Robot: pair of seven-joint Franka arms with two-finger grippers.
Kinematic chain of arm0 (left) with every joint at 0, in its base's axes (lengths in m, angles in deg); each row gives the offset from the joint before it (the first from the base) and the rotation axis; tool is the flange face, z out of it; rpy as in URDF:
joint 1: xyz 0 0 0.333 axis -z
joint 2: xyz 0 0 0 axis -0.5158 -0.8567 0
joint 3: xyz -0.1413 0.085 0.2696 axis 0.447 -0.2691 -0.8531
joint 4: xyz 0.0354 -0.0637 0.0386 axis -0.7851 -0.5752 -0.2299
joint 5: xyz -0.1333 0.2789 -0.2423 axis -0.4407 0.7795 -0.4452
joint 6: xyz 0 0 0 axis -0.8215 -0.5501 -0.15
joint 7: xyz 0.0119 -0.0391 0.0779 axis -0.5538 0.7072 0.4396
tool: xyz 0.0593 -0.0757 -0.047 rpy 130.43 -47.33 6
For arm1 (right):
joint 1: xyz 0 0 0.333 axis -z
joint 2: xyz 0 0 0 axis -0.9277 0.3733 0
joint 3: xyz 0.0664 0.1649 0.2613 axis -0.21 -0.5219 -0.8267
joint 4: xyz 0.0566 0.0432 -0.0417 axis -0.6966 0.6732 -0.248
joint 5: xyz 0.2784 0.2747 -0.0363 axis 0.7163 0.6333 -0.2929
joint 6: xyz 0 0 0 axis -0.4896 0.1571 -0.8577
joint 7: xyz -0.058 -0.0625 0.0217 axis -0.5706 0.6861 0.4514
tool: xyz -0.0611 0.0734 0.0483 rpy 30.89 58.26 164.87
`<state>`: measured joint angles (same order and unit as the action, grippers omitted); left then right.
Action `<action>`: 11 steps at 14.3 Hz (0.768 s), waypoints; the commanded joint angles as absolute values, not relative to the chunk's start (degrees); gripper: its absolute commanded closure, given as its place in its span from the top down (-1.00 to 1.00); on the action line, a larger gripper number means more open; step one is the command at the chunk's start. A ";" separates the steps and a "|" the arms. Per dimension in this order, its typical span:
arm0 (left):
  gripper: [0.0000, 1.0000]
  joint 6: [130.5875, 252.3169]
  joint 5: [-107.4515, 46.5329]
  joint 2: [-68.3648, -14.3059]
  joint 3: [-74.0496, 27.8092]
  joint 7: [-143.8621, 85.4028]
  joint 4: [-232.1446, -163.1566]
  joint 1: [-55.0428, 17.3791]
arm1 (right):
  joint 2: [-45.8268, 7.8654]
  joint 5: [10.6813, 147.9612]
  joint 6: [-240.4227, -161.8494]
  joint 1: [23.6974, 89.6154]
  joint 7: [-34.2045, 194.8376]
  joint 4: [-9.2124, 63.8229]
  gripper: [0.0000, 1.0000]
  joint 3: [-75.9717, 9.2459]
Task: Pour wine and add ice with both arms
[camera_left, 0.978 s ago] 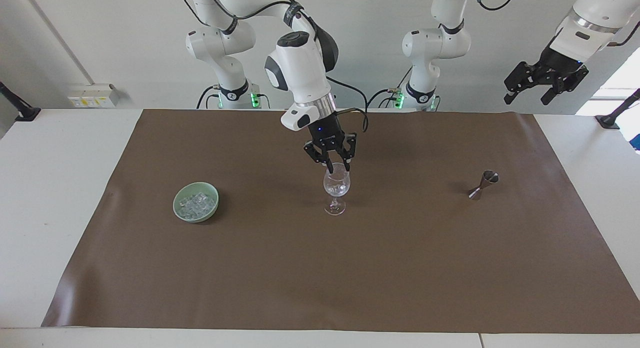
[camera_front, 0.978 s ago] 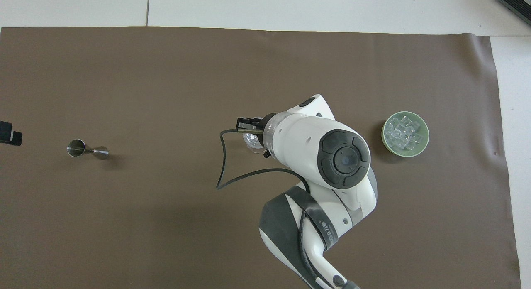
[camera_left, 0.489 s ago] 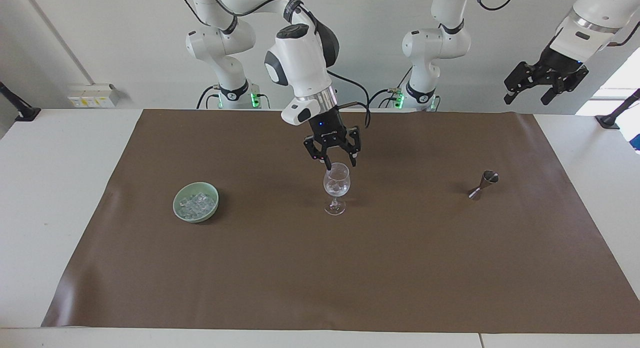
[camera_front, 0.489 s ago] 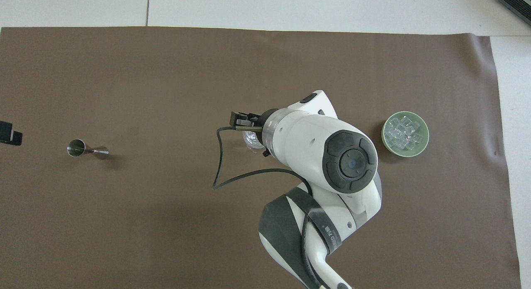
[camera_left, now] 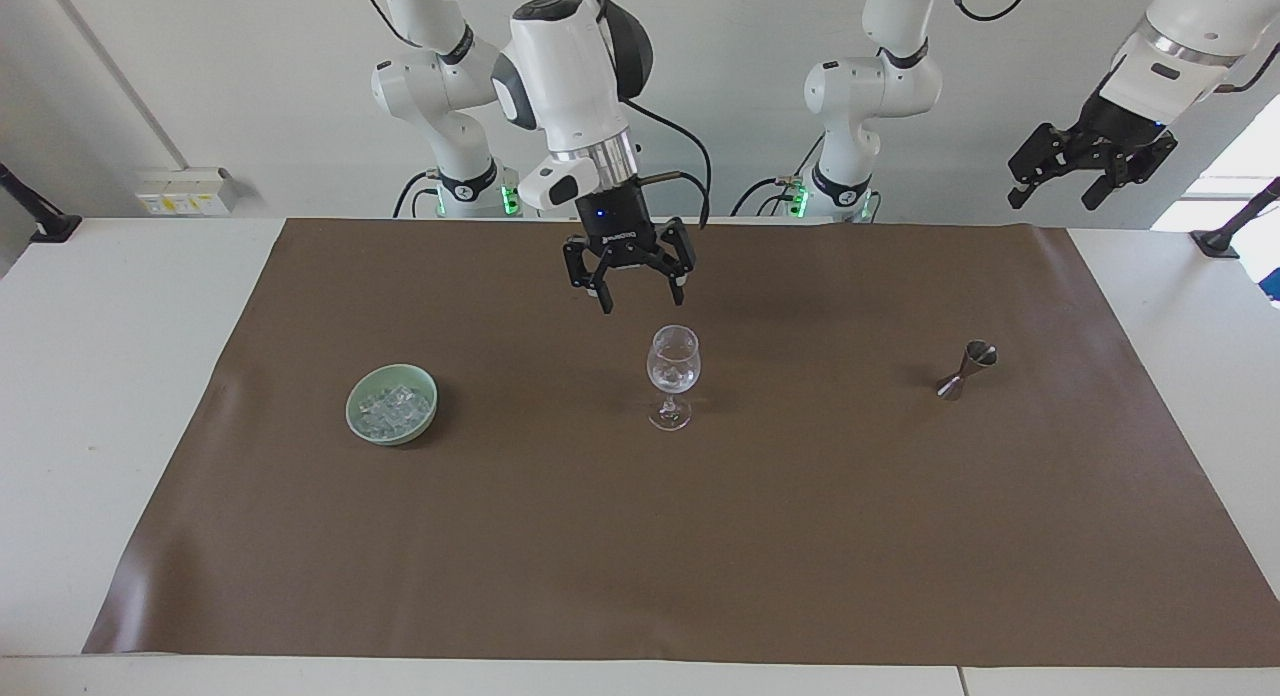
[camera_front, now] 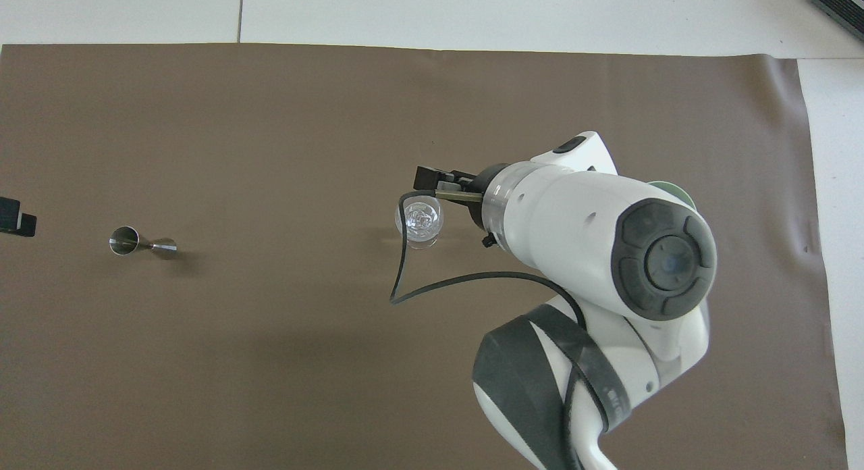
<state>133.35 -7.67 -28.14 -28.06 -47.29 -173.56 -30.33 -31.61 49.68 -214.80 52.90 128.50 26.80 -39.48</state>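
1. The ice (camera_left: 395, 408) lies in the green bowl (camera_left: 362, 391) toward the right arm's end of the table; some pieces are already in the wine glass (camera_left: 674, 374), which stands upright at the middle of the brown mat (camera_left: 700, 536).
2. The right gripper (camera_left: 628, 276) hangs over the mat between glass and bowl, fingers spread wide, holding nothing. The bowl is on its own side, so this arm is the nearer one.
3. The left gripper (camera_left: 1088, 166) waits high at its own end, open and empty, over nothing of the task; the jigger (camera_left: 966, 369) lies below.
4. One second ago the right gripper was down at the glass rim, about half open; now it has risen, opened and moved toward the bowl.
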 commanded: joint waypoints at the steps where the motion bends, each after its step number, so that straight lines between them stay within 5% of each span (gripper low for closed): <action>1: 1.00 132.43 -6.47 -27.67 -28.35 -47.40 -173.35 -29.91 | -35.37 48.56 -209.85 56.73 126.03 27.18 1.00 -39.96; 11: 1.00 132.43 -6.47 -27.67 -28.35 -47.40 -173.44 -29.91 | -42.84 49.79 -195.54 60.96 119.37 26.30 1.00 -33.21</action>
